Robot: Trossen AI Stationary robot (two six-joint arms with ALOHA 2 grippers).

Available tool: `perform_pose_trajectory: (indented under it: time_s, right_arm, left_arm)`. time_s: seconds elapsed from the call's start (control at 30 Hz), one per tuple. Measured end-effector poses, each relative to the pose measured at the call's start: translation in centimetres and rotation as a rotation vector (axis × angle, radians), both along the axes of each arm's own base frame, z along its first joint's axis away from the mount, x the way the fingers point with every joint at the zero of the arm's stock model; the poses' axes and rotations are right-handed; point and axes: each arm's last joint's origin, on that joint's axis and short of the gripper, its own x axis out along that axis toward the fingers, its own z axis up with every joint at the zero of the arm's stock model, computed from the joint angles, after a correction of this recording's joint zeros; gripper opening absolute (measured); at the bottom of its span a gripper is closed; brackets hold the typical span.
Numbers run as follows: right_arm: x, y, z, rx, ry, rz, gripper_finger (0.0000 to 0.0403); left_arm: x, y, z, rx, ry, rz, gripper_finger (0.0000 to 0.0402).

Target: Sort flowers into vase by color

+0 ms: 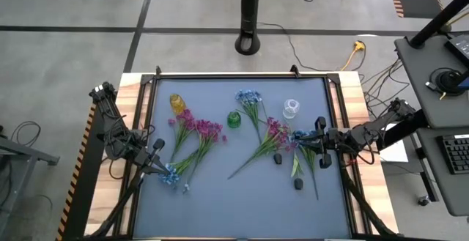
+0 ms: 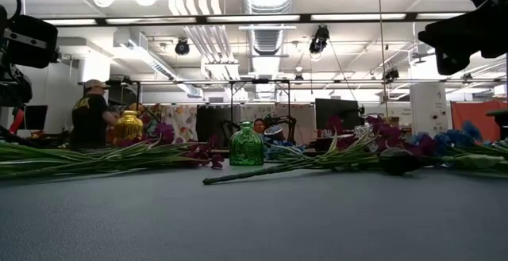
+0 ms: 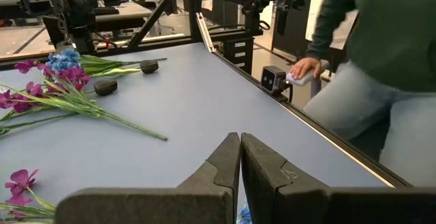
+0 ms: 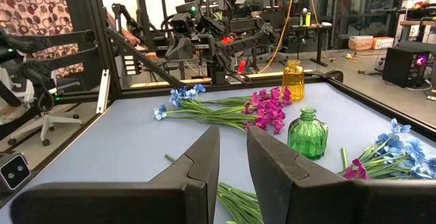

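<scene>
The left arm's dark two-finger pincer (image 1: 158,163) is seen near the left edge of the grey-blue desk (image 1: 242,204), clenched with its fingers pressed together and nothing between them; it is poised just beside the light blue clusters (image 1: 170,175) at the lower end of the left bunch. In the left wrist view the two dark fingers (image 3: 228,163) are shown meeting above bare desk surface.

The right arm's dark pincer (image 1: 321,143) is placed near the right edge of the desk, over the right-hand bunch of sprigs. In the right wrist view its fingers (image 4: 204,159) are held a narrow gap apart; whether a thin green stem (image 4: 238,203) is grasped there cannot be told.

The artificial flowers are laid flat on the desk in loose groups: magenta-pink clusters (image 1: 199,127) on green stems at the left, a light blue sprig (image 1: 248,97) near the middle top, more magenta-pink blooms (image 1: 275,132) right of centre, and dark near-black buds (image 1: 278,157) among them. A small green glass vase (image 1: 234,119) stands upright at the centre, an amber glass vase (image 1: 176,102) to its upper left, and a clear glass vase (image 1: 291,108) to its upper right. No flower is seen in any vase.
</scene>
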Motion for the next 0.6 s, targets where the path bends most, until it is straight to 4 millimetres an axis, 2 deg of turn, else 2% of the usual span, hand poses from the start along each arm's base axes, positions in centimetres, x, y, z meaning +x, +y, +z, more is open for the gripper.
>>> perform_pose_trajectory:
  time_s: [0.43, 0.53, 0.6]
  right_arm:
    - [0.0, 0.0, 0.0, 0.0, 0.0, 0.0, 0.0068]
    - [0.0, 0.0, 0.0, 0.0, 0.0, 0.0, 0.0068]
    - [0.0, 0.0, 0.0, 0.0, 0.0, 0.0, 0.0068]
  left_arm:
    - [0.0, 0.0, 0.0, 0.011, -0.005, -0.002, 0.0]
    - [0.1, 0.0, 0.3, 0.184, -0.133, 0.019, 0.0]
    - [0.2, -0.1, 1.6, 0.094, -0.219, 0.035, 0.0]
